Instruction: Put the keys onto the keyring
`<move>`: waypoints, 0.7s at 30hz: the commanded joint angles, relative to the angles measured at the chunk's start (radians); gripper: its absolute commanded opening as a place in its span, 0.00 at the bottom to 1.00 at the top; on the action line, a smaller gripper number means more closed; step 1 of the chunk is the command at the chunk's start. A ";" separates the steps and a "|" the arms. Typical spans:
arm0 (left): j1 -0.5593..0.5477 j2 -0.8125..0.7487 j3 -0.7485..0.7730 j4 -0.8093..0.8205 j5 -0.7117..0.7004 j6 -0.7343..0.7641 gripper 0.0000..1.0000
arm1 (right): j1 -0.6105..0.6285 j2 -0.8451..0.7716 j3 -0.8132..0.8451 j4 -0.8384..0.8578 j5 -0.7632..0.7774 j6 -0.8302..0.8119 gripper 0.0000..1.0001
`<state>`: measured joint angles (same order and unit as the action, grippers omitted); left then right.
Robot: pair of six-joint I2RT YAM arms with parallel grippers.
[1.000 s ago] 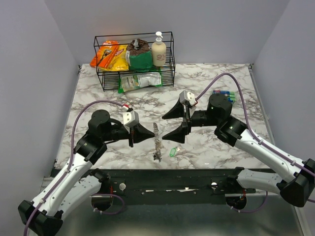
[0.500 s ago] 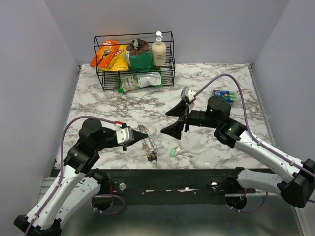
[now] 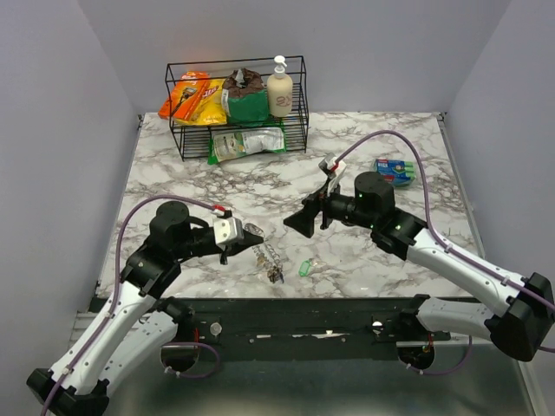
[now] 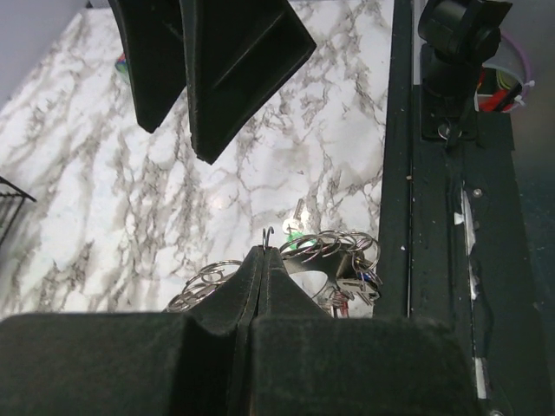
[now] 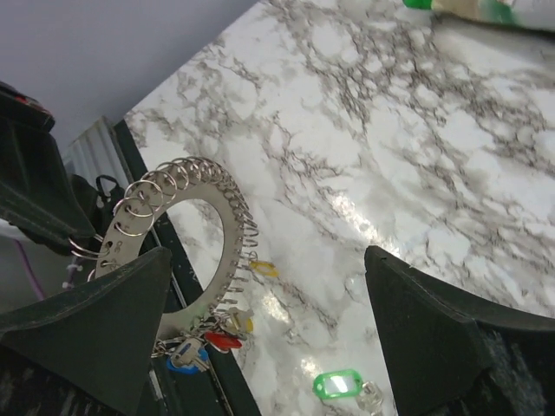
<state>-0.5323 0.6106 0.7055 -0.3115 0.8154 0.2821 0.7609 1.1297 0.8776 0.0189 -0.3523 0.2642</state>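
My left gripper (image 3: 236, 248) is shut on the rim of the keyring (image 3: 264, 255) and holds it tilted well above the table's near edge. In the left wrist view the shut fingertips (image 4: 262, 254) pinch a thin wire loop of the ring (image 4: 334, 245). The right wrist view shows the flat grey keyring (image 5: 227, 251) with several small split rings on its rim. Red (image 5: 222, 340), blue (image 5: 180, 360) and yellow (image 5: 263, 269) keys hang from it. A loose green key (image 3: 305, 268) lies on the marble and also shows in the right wrist view (image 5: 338, 383). My right gripper (image 3: 298, 218) is open and empty, right of the ring.
A black wire basket (image 3: 178, 113) with snack bags and a soap bottle (image 3: 279, 88) stands at the back. A green-white packet (image 3: 247, 143) lies before it. A blue-green packet (image 3: 395, 169) lies far right. A black rail (image 3: 295, 312) runs along the near edge.
My left gripper drew the keyring a little to the left, then shifted slightly right, and the ring tipped from edge-on to tilted. My right gripper moved lower, still open.
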 commanded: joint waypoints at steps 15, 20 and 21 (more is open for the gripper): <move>-0.003 -0.035 -0.066 0.038 -0.007 -0.054 0.00 | -0.008 0.139 -0.134 -0.344 0.072 0.049 1.00; -0.003 -0.034 -0.069 0.019 -0.007 -0.044 0.00 | -0.006 0.188 -0.083 -0.433 0.121 0.001 0.98; -0.003 -0.032 -0.069 0.017 -0.007 -0.043 0.00 | -0.006 0.209 -0.066 -0.471 0.136 -0.005 0.97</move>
<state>-0.5323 0.5892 0.6369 -0.3172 0.8146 0.2375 0.7528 1.2987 0.7429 -0.3180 -0.2676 0.3145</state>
